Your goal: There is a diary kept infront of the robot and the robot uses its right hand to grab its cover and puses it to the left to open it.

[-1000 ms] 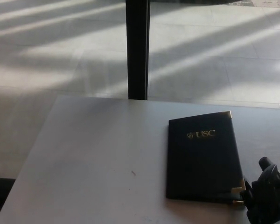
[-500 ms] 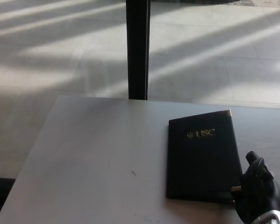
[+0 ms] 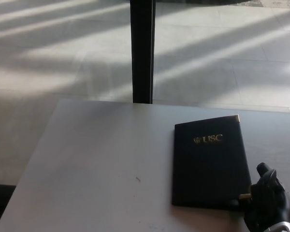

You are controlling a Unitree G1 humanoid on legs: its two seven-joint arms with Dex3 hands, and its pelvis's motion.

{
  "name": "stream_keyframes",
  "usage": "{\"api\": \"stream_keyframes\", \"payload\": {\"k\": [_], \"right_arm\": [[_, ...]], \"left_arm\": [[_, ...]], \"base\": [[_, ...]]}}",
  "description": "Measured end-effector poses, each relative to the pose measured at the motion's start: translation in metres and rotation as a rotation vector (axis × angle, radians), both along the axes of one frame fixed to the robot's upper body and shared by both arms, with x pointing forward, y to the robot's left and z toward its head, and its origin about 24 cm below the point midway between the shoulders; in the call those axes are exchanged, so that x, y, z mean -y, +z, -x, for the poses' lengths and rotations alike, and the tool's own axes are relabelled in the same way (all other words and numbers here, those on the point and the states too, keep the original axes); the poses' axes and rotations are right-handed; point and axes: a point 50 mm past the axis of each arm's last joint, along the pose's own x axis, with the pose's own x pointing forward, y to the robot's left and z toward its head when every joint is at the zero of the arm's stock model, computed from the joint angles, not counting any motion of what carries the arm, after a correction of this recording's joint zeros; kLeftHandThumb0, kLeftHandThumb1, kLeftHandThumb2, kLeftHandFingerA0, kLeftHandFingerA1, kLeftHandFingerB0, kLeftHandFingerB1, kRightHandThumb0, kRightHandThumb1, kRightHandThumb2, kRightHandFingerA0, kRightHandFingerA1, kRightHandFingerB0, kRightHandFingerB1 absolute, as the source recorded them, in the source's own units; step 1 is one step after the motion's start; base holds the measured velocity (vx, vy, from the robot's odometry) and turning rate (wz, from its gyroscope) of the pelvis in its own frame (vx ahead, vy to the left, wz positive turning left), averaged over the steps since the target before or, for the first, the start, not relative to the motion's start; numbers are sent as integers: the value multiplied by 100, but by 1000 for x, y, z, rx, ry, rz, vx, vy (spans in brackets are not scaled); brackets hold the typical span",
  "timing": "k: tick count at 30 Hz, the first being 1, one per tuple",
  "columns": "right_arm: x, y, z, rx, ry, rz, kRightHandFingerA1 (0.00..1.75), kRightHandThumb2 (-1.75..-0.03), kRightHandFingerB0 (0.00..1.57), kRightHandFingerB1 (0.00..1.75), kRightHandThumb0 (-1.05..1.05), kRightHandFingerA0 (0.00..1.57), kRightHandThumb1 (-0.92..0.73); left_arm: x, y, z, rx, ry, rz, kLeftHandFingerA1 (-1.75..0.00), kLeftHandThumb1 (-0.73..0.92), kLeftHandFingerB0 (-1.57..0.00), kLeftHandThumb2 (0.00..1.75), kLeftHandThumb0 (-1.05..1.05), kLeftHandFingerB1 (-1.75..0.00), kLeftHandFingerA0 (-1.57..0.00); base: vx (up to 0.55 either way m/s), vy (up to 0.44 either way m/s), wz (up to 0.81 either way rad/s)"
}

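So far nothing is opened: the dark USC diary (image 3: 210, 164) lies flat and shut on the grey table (image 3: 96, 164), right of centre and toward the near edge, its gold lettering facing up and a gold corner showing at the far right. Cover looks fully down, no gap visible along the right edge.

Right hand (image 3: 269, 200) sits at the diary's near right corner, touching or just beside the gold corner piece there. Fingers look bunched together, curled toward the corner, but the hand is dark on a dark cover, so I cannot tell whether it actually has the cover pinched or is only pressed against the edge.

Left hand is not in view.

Judgement: reach is done, grasp is at best just starting. Still left: get a finger under the cover edge, lift it, swing it over to the left until the diary lies open. Table to the left of the diary has room for the cover to land. Beyond the far table edge are a black post (image 3: 142, 50) and sunlit floor (image 3: 48, 53).
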Motion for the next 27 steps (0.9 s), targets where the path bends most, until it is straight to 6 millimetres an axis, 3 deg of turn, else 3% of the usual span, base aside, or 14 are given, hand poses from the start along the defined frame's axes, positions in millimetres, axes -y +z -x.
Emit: {"api": "stream_keyframes", "payload": {"k": [2, 5, 6, 7, 8, 18, 19, 20, 27], "right_arm": [[-1, 0, 0, 1, -2, -1, 44, -72, 27, 36, -81, 39, -92], [-3, -1, -1, 2, -1, 1, 41, -72, 21, 34, -79, 32, -92], [-4, 0, -2, 4, 3, 1, 42, -73, 20, 33, -79, 31, -92], [-5, 0, -2, 4, 8, 1, 42, -73, 20, 33, -79, 31, -92], [-6, 0, -2, 4, 10, 2, 44, -74, 20, 34, -79, 31, -92], [-17, 0, -5, 5, 36, 10, 48, -74, 23, 37, -79, 31, -92], [-18, -1, -5, 4, 36, 10, 48, -74, 22, 36, -80, 31, -92], [-18, -1, -6, 4, 36, 11, 49, -74, 22, 37, -81, 31, -92], [-21, -1, -6, 5, 30, 12, 49, -74, 22, 36, -83, 31, -92]], "left_arm": [[0, 0, 0, 1, 0, 0, -83, 92, -29, 100, -87, -68, -37], [0, 0, -1, 3, -1, 0, -81, 92, -24, 103, -87, -65, -33], [0, 0, -1, 3, -1, 0, -80, 89, -31, 124, -83, -68, -38], [0, 0, -1, 4, -1, 0, -80, 89, -31, 124, -83, -68, -38], [0, 0, -1, 4, -1, 0, -83, 92, -27, 101, -87, -66, -37], [1, 2, -6, 15, -5, 0, -83, 92, -30, 100, -86, -69, -36], [1, 2, -7, 17, -6, 0, -79, 91, -32, 124, -83, -69, -37], [1, 2, -7, 17, -6, 0, -82, 92, -28, 102, -89, -67, -36], [1, 3, -9, 23, -9, 0, -82, 92, -29, 101, -86, -67, -37]], "base": [[0, 0, 0], [0, 0, 0], [0, 0, 0], [0, 0, 0], [0, 0, 0], [0, 0, 0], [0, 0, 0], [0, 0, 0], [0, 0, 0]]}}
